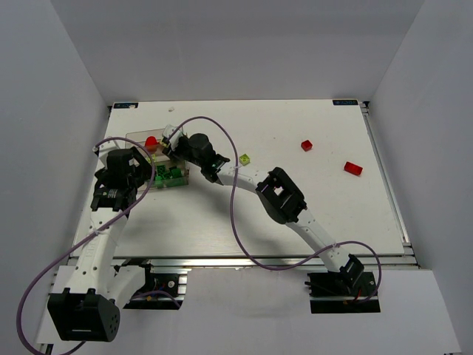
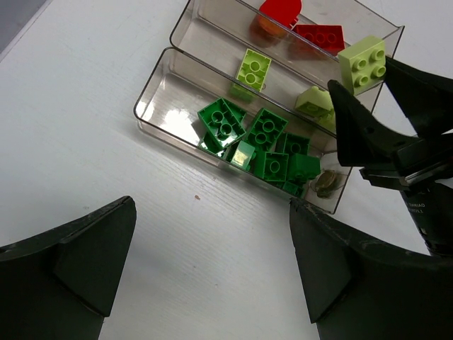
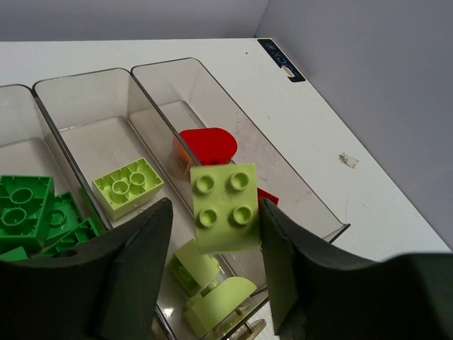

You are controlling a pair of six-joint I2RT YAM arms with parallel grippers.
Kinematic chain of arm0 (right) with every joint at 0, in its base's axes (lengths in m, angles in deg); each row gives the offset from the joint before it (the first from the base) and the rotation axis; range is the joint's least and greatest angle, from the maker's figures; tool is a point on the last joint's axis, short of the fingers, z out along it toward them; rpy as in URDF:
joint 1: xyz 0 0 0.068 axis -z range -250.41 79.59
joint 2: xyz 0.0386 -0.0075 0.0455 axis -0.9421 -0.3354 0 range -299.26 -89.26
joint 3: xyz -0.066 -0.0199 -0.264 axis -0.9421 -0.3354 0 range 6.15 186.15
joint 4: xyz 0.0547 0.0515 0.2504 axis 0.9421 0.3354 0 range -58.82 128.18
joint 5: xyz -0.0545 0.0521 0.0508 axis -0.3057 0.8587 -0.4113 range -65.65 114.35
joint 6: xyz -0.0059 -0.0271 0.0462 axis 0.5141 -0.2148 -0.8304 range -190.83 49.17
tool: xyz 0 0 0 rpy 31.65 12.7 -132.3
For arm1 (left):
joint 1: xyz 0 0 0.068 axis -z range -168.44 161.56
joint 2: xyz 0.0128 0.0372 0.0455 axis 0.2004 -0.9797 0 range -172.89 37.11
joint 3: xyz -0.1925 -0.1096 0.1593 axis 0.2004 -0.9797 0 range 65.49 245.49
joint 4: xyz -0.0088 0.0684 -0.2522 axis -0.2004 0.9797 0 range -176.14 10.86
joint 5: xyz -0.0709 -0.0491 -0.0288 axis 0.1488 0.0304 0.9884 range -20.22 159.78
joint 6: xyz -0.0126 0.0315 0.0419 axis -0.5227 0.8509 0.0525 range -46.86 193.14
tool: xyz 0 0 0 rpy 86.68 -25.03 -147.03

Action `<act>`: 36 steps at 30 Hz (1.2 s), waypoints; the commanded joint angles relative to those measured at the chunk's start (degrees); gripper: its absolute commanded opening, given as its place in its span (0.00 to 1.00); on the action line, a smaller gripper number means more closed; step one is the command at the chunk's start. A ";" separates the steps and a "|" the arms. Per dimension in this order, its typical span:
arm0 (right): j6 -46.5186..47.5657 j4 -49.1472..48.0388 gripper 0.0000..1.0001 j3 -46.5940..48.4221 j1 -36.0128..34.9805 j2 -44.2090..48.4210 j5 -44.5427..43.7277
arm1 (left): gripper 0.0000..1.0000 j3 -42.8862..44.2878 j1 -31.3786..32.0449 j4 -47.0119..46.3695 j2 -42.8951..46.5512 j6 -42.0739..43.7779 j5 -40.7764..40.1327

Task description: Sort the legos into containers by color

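Observation:
The clear tray (image 2: 152, 106) holds dark green bricks (image 2: 255, 138) in its near compartment, lime bricks (image 2: 253, 67) in the middle one and red bricks (image 2: 318, 34) in the far one. My right gripper (image 3: 216, 205) hovers over the tray's end (image 1: 171, 140). A lime 2x2 brick (image 3: 225, 205) sits between its jaws, touching the right finger (image 3: 283, 262), with a gap on the left side. It hangs over the middle compartment's edge. My left gripper (image 2: 212, 262) is open and empty above the table, just in front of the tray.
On the table to the right lie a lime brick and two red bricks (image 1: 307, 145) (image 1: 352, 168). The right arm stretches diagonally across the table's middle. The left arm stands at the tray's left.

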 commanded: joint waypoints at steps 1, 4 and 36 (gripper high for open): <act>1.15 -3.89 0.59 -0.26 -0.12 0.36 -0.76 | 0.98 -0.02 -0.04 0.54 1.28 0.14 -0.76; 1.06 -3.10 0.62 -0.35 -0.03 1.06 0.12 | 0.98 0.07 -0.04 0.63 1.28 0.14 -0.67; -10.71 28.98 0.59 -42.86 32.65 51.84 33.26 | 0.83 12.36 18.74 -21.88 -28.13 2.96 37.67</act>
